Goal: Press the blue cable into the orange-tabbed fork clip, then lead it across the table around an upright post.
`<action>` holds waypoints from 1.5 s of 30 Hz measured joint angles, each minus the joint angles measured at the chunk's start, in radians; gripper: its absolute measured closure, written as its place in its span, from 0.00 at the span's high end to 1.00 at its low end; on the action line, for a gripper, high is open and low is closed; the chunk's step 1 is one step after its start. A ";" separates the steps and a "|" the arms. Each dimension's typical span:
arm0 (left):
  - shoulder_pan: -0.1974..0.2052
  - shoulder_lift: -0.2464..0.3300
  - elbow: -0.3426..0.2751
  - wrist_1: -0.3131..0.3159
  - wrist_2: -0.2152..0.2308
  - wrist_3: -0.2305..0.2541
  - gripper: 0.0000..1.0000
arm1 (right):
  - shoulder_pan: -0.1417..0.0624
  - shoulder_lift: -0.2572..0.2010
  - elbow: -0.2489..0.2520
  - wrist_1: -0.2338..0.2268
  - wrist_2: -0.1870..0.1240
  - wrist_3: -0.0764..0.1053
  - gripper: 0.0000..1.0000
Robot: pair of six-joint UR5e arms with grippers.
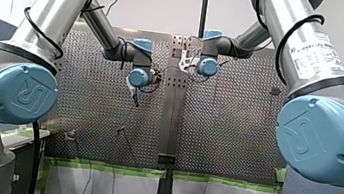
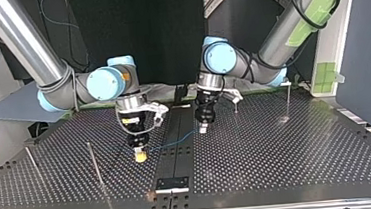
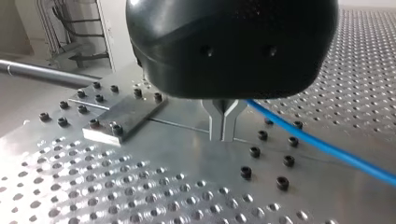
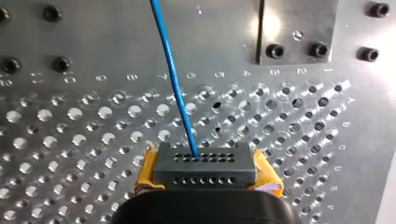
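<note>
Right wrist view — blue cable [image 4: 172, 79], end hidden inside right pincer [image 4: 204, 164]

The left arm [image 1: 44, 14] and right arm [image 1: 297, 48] have silver tubes, light-blue joint caps [image 1: 19, 92] embossed with a logo, and external black cables [image 1: 282, 43]. The left gripper [image 3: 224, 135] has a black housing and metal fingers [image 3: 215, 123]. The right gripper [image 4: 205, 170] has yellow pads [image 4: 268, 175].

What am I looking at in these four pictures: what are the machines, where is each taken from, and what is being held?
Two robot arms work over a perforated metal table. One picture looks from behind the arms, one faces them from across the table, two come from cameras on the wrists. The right gripper pinches a grey holed block on the end of the blue cable; the left gripper seems shut on that cable further along. Upright posts stand on the table.
</note>
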 joint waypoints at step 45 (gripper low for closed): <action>-0.032 -0.001 0.273 -0.177 0.088 -0.147 0.00 | -0.078 -0.132 -0.014 0.036 0.015 0.011 0.00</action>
